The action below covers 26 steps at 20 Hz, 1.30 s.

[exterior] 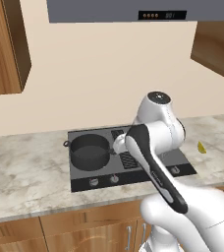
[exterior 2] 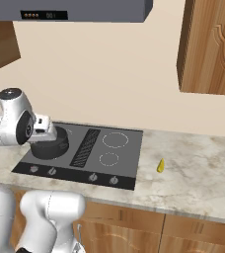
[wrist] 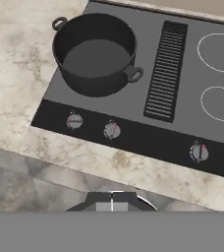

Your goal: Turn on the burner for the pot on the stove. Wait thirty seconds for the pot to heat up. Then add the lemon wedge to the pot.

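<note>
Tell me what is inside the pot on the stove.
The pot looks empty: its bare grey bottom shows in the hand view. The lemon wedge lies on the counter, right of the stove. The burner beneath the pot is covered.

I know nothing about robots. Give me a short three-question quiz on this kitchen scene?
1. True or false: the pot has a lid on.
2. The lemon wedge lies: A) in the pot, B) on the counter right of the stove, C) on the stove's grille.
3. How many bare white-ringed circles show on the stove in the right base view?

Key: 1 false. 2 B. 3 two.
</note>
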{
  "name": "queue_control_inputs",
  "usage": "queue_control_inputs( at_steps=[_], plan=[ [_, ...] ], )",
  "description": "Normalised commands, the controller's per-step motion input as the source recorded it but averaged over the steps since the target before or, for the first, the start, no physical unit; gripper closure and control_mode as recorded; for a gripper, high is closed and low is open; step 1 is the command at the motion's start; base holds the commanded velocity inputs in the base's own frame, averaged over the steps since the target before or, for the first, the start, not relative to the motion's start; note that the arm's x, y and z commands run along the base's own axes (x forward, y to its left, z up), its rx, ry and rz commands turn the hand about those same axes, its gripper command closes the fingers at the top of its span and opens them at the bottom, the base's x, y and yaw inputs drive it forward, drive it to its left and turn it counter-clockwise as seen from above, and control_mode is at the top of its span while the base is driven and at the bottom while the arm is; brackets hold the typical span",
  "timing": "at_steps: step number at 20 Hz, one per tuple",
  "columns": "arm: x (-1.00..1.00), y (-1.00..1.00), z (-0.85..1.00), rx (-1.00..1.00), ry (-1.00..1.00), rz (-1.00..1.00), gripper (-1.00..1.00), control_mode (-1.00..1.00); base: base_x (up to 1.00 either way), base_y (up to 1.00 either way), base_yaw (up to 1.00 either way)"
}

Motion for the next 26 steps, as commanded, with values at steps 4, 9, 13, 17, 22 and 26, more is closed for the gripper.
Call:
queue_control_inputs(
  at_steps=[4, 9, 13, 17, 22, 26],
  plan=[
    [0.0, -0.91, 0.33, 0.04, 0.02, -0.24, 1.0, -1.0, 0.0, 0.0, 0.0],
    [0.01, -0.7, 0.03, 0.0, 0.0, -0.21, 1.0, -1.0, 0.0, 0.0, 0.0],
    [0.05, -0.57, 0.0, -0.04, 0.0, -0.16, -1.0, -1.0, 0.0, 0.0, 0.0],
    [0.1, -0.82, -0.01, 0.0, 0.0, -0.15, -1.0, -1.0, 0.0, 0.0, 0.0],
    [0.32, -0.72, -0.01, 0.0, 0.02, -0.06, -1.0, -1.0, 0.0, 0.0, 0.0],
    [0.43, -0.8, -0.06, 0.0, 0.1, 0.0, -1.0, -1.0, 0.0, 0.0, 0.0]
  ],
)
